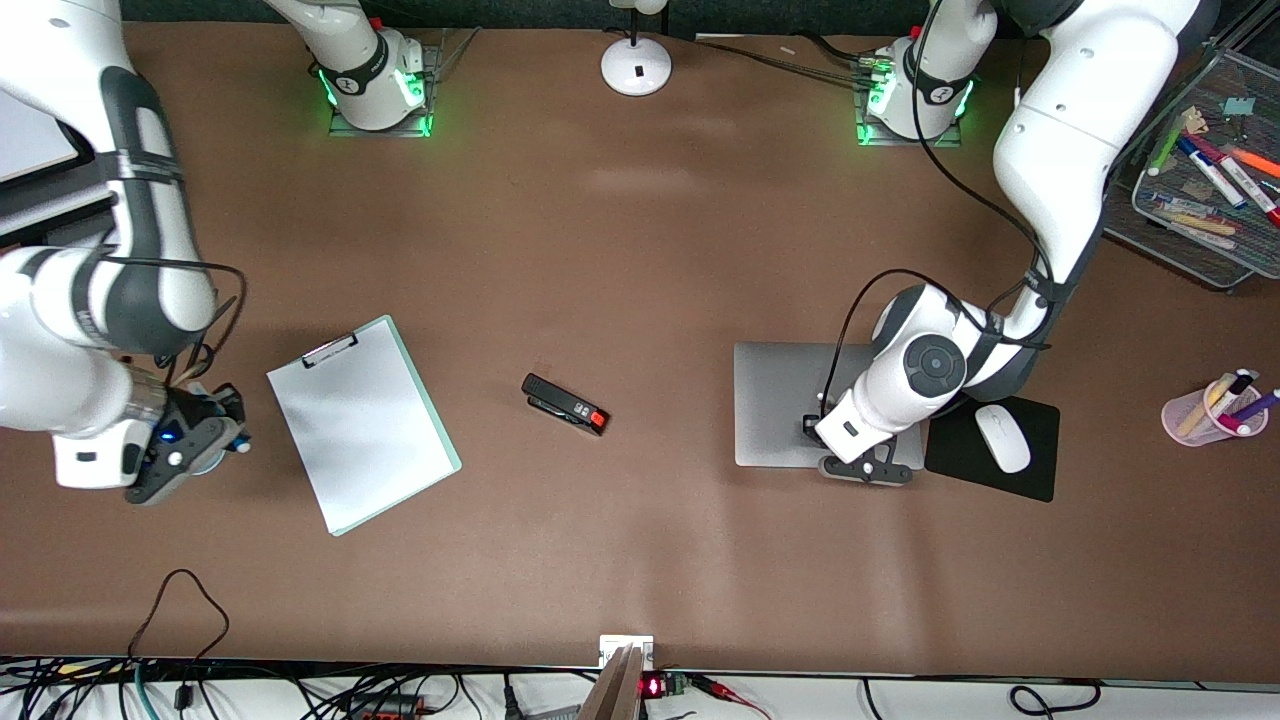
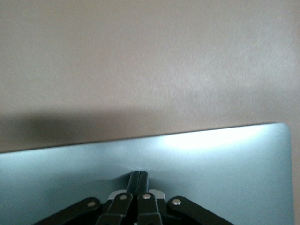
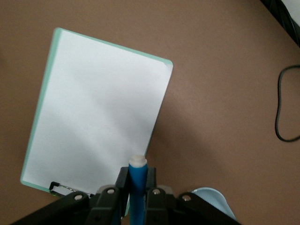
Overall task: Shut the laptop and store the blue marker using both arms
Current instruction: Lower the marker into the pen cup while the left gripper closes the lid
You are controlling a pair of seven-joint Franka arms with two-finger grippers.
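Observation:
The silver-grey laptop (image 1: 785, 400) lies shut and flat toward the left arm's end of the table. My left gripper (image 1: 815, 428) is shut and empty, its tips (image 2: 139, 176) pressed down on the lid (image 2: 225, 164). My right gripper (image 1: 190, 445) is at the right arm's end of the table, over a light-blue cup (image 1: 212, 462). It is shut (image 3: 137, 180) on the blue marker (image 3: 138, 197), which stands upright with its white end down. The cup's rim (image 3: 213, 199) shows beside the fingers.
A white clipboard (image 1: 362, 420) lies beside the right gripper and a black stapler (image 1: 565, 404) mid-table. A white mouse (image 1: 1002, 438) sits on a black pad (image 1: 1040, 475) next to the laptop. A pink pen cup (image 1: 1215, 410) and a mesh tray (image 1: 1205, 250) of markers stand at the left arm's end.

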